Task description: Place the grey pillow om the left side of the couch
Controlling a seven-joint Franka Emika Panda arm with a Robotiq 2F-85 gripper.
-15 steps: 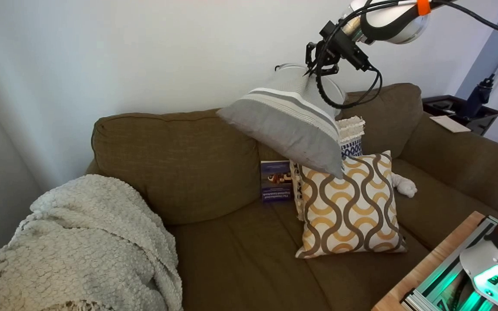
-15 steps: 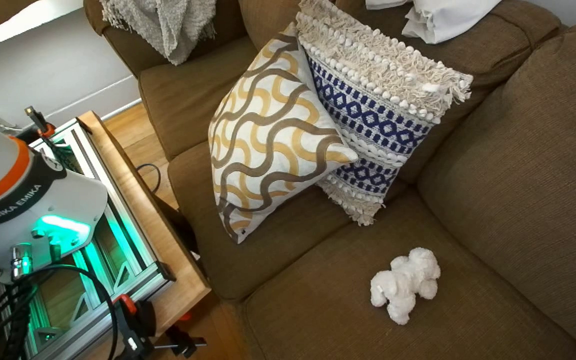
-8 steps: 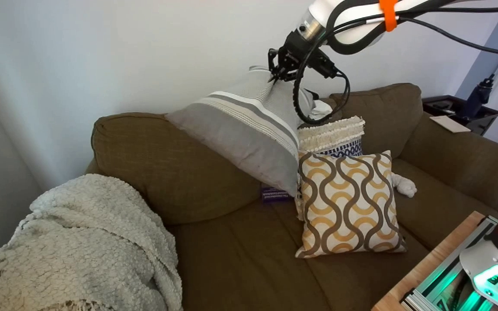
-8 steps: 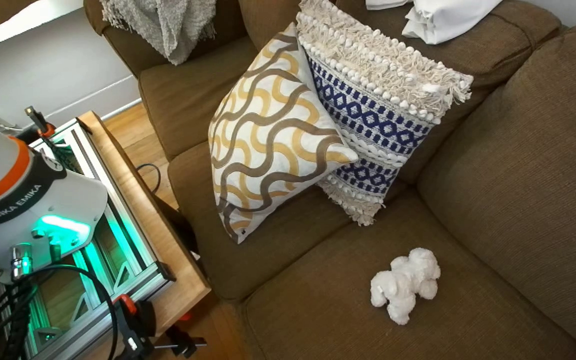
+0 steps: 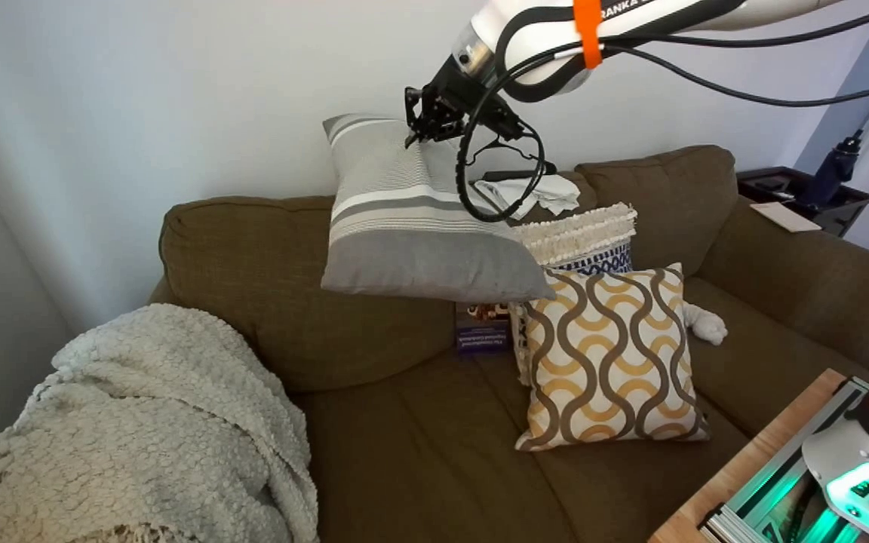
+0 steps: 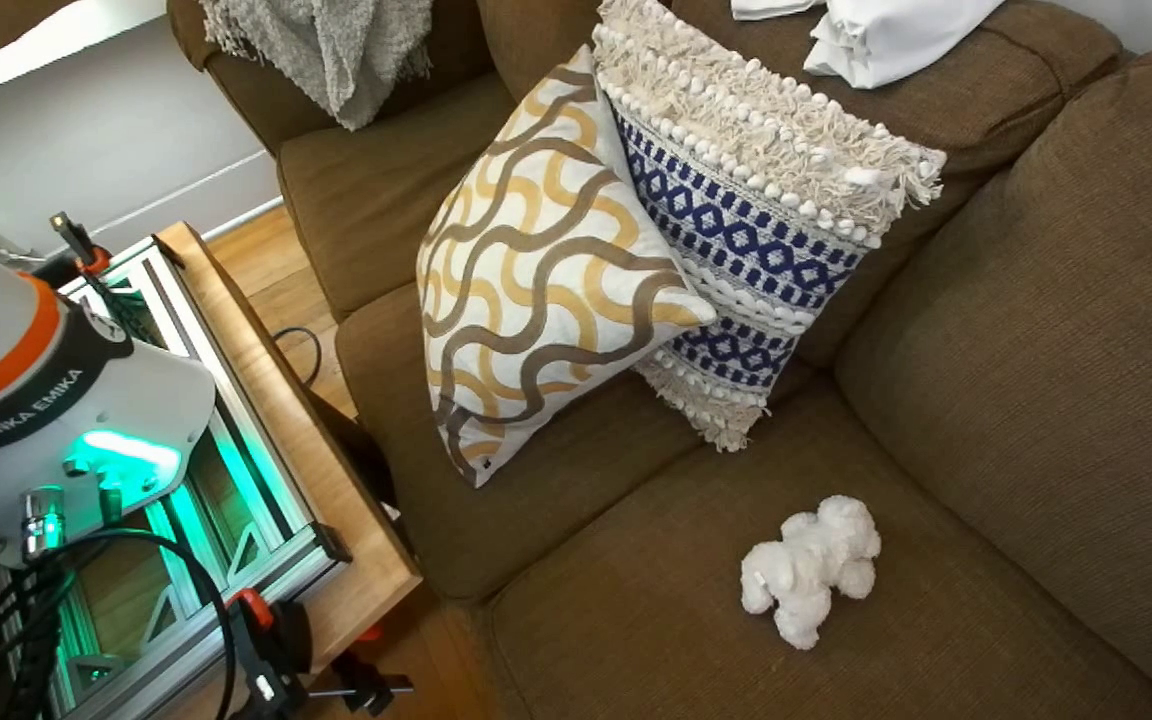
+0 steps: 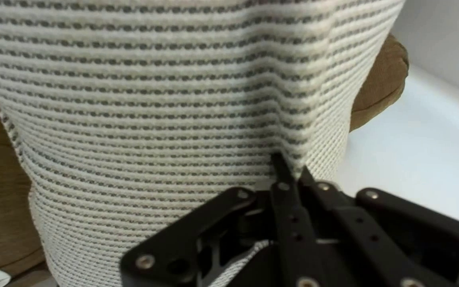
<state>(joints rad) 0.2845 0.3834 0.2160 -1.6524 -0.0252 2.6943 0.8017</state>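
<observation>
In an exterior view, the gripper (image 5: pixel 413 141) pinches a fold of the grey pillow (image 5: pixel 419 260) near its 12 o'clock edge, before the back of the couch (image 5: pixel 253 302), with the patterned pillow (image 5: pixel 608 362) at 4 o'clock, blanket (image 5: pixel 178 422) at 8 o'clock.

The pillow (image 5: pixel 431 256) in the gripper (image 5: pixel 413 140) hangs over the couch (image 5: pixel 404 445), right of the blanket (image 5: pixel 170 415).

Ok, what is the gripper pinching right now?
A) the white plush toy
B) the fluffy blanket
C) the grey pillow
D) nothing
C: the wrist view shows the gripper shut on a fold of the grey pillow, which hangs above the seat of the couch in an exterior view.
</observation>
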